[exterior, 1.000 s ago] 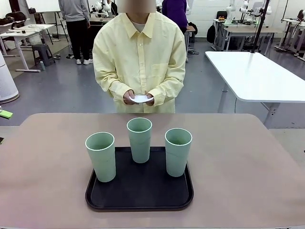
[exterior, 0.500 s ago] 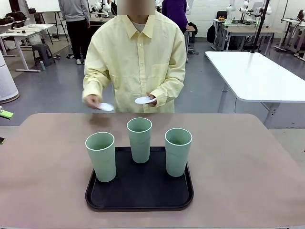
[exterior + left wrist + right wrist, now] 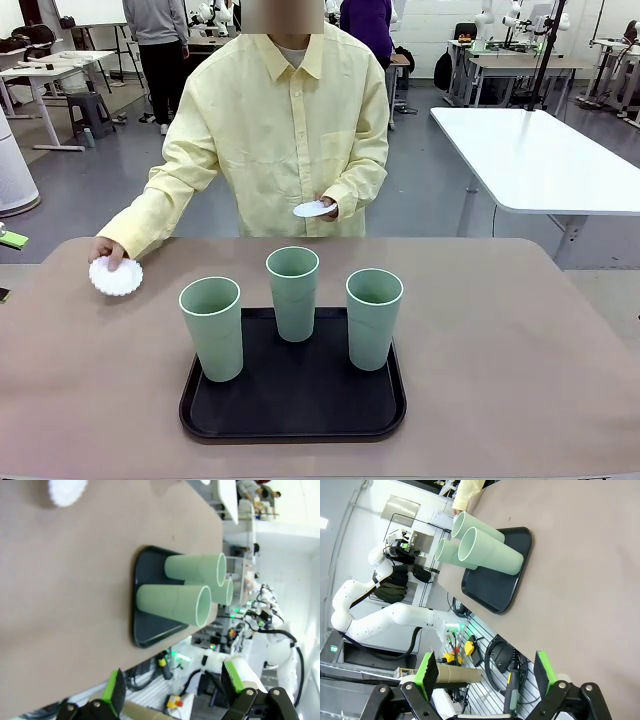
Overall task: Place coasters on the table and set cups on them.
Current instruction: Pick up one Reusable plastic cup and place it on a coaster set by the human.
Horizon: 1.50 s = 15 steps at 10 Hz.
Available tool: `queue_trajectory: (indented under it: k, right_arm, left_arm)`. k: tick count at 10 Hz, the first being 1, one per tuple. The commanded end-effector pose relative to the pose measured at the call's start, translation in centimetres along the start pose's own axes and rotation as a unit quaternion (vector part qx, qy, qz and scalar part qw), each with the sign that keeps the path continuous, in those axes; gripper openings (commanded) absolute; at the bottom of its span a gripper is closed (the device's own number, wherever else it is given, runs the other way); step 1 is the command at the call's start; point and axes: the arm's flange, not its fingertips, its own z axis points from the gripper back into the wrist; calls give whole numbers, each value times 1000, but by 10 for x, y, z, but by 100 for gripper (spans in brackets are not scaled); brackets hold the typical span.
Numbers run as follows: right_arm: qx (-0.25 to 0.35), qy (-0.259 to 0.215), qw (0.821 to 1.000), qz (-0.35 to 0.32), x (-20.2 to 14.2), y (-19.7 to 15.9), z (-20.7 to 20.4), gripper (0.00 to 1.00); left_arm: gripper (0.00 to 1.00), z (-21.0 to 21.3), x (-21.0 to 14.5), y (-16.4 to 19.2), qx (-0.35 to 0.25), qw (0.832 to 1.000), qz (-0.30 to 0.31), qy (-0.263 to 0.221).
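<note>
On the table (image 3: 520, 340), the black tray (image 3: 290, 405) carries all three cups (image 3: 293, 292), upright and close together, so the left gripper (image 3: 173, 680) and right gripper (image 3: 485, 662), both spread wide and holding nothing, could knock a neighbour over when reaching in for one. One coaster (image 3: 116, 277) is still held over the table's far left corner in the person's hand (image 3: 104, 249), with at least one more held in the other hand (image 3: 326, 207). So light a disc could slide if a cup is set down off-centre, leaving the cup tilted on the scalloped edge.
</note>
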Motion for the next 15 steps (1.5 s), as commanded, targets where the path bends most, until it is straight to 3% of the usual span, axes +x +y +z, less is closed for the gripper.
queue_trajectory:
  k: [1,9,10,11,12,13,15]
  right_arm:
    - [1,-1,1000,-2,0,0,0,100]
    - [1,-1,1000,-2,0,0,0,100]
    - [1,-1,1000,-2,0,0,0,100]
    - [1,-1,1000,-2,0,0,0,100]
    - [1,-1,1000,-2,0,0,0,100]
    - [1,-1,1000,-2,0,0,0,100]
    - [1,-1,1000,-2,0,0,0,100]
  left_arm:
    - [100,0,2,-1,-8,1000,1,0]
    - [100,0,0,0,0,1000,0,0]
    - [100,1,16,-7,30,997,-64,27]
    - [100,-1,35,-19,73,990,-120,20]
    - [100,1,51,-37,115,975,-186,35]
    - [100,4,57,-65,188,934,-303,37]
    - [100,-14,71,-93,280,865,-413,49]
